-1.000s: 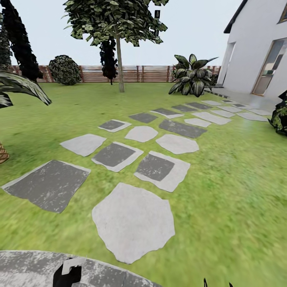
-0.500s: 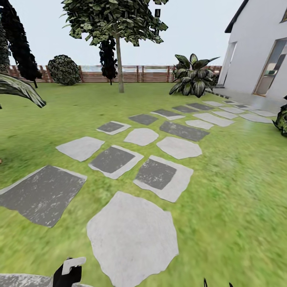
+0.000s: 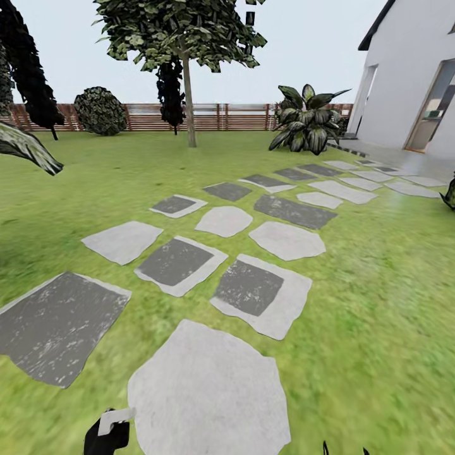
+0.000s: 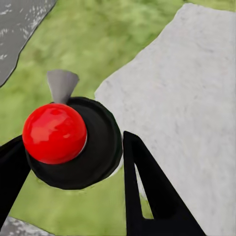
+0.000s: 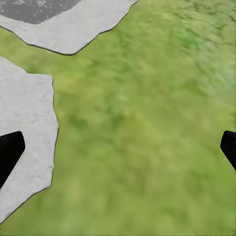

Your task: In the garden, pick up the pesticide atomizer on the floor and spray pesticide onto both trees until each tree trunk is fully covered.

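A wide green lawn (image 3: 379, 303) stretches to a brown slatted wooden fence (image 3: 208, 117) under a pale sky, with a path of grey and pale stepping stones (image 3: 262, 294) running from the foreground towards a white house (image 3: 411, 82) at the right. Near the fence stands a tree with a thin pale trunk and a leafy crown (image 3: 188, 95), with a dark narrow tree just behind it, a rounded shrub (image 3: 100, 111) to its left, and a broad-leaved plant (image 3: 306, 120) to its right near the house. A dark tree and a drooping palm frond sit at the left edge of the head view.

The pesticide atomizer (image 4: 71, 142) is off the ground, held in the left gripper (image 4: 73, 182): the left wrist view shows its black round body with a red ball top and a small grey nozzle, gripped between two black fingers (image 4: 147, 191) that press against its sides, above grass and the edge of a pale stone. In the head view the atomizer's pale nozzle and dark body peek up at the bottom edge, left of centre.

The right gripper (image 5: 118, 152) is spread wide and holds nothing; its two black fingertips (image 5: 10, 152) show at opposite edges of the right wrist view, over grass beside a pale stone
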Tool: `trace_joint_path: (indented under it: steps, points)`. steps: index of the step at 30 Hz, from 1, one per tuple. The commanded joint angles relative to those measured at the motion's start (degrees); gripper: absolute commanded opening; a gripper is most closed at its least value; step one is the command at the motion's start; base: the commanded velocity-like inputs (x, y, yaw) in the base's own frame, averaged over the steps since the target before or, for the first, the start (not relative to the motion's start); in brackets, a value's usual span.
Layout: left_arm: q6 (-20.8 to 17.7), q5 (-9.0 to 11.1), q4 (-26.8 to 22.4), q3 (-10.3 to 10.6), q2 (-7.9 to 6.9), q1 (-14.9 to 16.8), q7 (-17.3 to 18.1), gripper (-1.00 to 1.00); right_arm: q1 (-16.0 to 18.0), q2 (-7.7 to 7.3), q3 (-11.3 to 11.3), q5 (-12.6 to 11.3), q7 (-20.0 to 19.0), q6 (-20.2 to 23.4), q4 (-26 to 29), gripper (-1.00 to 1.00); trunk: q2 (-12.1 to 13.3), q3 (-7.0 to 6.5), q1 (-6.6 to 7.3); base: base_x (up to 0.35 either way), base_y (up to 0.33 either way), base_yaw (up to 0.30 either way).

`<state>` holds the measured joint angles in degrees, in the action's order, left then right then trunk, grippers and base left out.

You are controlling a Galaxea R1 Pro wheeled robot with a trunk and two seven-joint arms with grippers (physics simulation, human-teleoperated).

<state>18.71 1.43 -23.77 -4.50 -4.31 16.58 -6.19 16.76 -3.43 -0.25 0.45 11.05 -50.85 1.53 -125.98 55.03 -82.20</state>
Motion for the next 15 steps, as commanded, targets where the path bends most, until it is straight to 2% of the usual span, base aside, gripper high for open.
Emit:
trace_joint_path:
  steps: [1, 15]
  points:
    - [0.2, 0.1, 0.0, 0.0, 0.0, 0.0, -0.1, -1.0, 0.0, 0.0, 0.0, 0.1, 0.1, -0.1, 0.0, 1.0, 0.0, 0.05, -0.03, 0.339, 0.0, 0.0]
    - [0.2, 0.1, 0.0, 0.0, 0.0, 0.0, -0.1, -1.0, 0.0, 0.0, 0.0, 0.1, 0.1, -0.1, 0.0, 1.0, 0.0, 0.05, -0.03, 0.339, 0.0, 0.0]
